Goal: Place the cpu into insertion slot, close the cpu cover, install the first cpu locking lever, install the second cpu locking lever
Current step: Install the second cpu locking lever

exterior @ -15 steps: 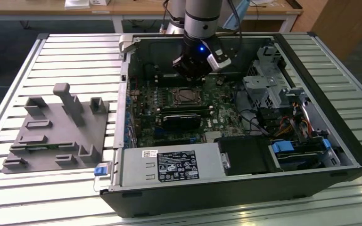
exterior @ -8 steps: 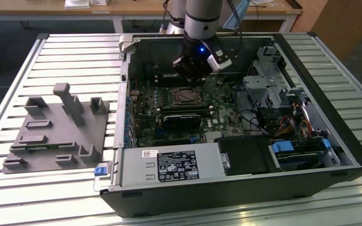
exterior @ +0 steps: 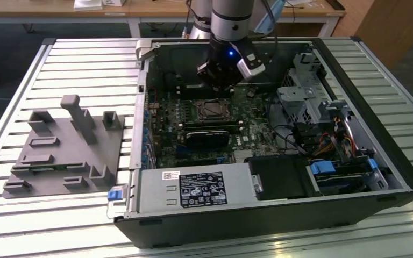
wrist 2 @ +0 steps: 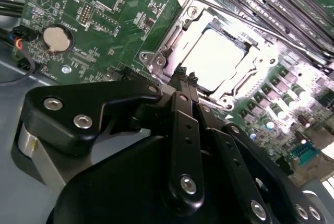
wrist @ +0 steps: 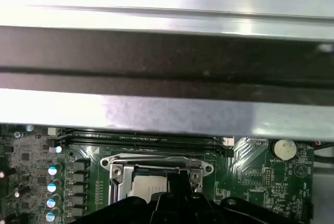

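Observation:
The cpu (wrist 2: 215,57) lies flat in the insertion slot (exterior: 212,110) on the green motherboard, its pale silver face showing. The cpu cover (wrist 2: 172,38), a silvery frame, lies down around it, with the chip showing through its window. A thin metal lever rod (wrist 2: 245,23) runs along one side of the frame. My gripper (wrist 2: 186,73) hovers just off one edge of the socket with its two thin black fingers pressed together, nothing between them. In the exterior view the gripper (exterior: 219,80) hangs inside the case, a little behind the socket. The first wrist view shows the cover (wrist: 156,162) and the cpu (wrist: 148,185).
The open computer case (exterior: 400,177) lies on a slatted metal table. A black rectangular module (exterior: 208,135) sits in front of the socket, a power supply (exterior: 192,189) nearer still. Drive cage and cables (exterior: 307,105) fill the exterior view's right. A grey fixture block (exterior: 63,145) stands outside, left.

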Motion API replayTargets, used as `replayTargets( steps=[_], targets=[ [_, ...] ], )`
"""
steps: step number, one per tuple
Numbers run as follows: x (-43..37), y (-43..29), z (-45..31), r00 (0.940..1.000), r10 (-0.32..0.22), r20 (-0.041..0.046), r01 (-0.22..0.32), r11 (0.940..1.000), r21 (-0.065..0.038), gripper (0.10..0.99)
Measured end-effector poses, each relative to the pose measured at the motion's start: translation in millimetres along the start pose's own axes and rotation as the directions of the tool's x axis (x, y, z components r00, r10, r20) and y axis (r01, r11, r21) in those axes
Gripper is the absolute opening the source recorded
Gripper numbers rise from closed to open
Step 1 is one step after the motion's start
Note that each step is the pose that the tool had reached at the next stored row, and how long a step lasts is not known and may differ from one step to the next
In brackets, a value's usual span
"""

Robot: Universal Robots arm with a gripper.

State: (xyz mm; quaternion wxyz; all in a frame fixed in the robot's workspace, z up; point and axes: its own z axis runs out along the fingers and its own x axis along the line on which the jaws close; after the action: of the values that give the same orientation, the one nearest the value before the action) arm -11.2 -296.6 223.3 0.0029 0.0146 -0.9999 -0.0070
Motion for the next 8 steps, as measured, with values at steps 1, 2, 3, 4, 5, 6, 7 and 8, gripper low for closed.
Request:
replayTargets(
  steps=[1, 2, 3, 4, 5, 6, 7, 8],
  targets=[
    [0.0, 0.0, -2.4, 1.0, 0.0, 0.0, 0.0, 1.0, 0.0, 0.106],
    [0.0, 0.0, -4.6, 1.0, 0.0, -0.0001, 0.0, 1.0, 0.0, 0.106],
    [0.0, 0.1, -6.2, 1.0, 0.0, 0.0, 0.0, 1.0, 0.0, 0.106],
    [0.0, 0.1, -7.1, 1.0, 0.0, -0.0001, 0.0, 1.0, 0.0, 0.106],
    [0.0, 0.1, -7.3, 1.0, 0.0, 0.0, 0.0, 1.0, 0.0, 0.106],
    [0.0, 0.1, -7.3, 1.0, 0.0, 0.0001, 0.0, 1.0, 0.0, 0.106],
    [0.0, -0.1, -7.3, 1.0, 0.0, 0.0001, 0.0, 1.0, 0.0, 0.106],
    [0.0, -0.5, -7.4, 1.0, 0.0, -0.0001, 0.0, 1.0, 0.0, 0.106]
  ],
)
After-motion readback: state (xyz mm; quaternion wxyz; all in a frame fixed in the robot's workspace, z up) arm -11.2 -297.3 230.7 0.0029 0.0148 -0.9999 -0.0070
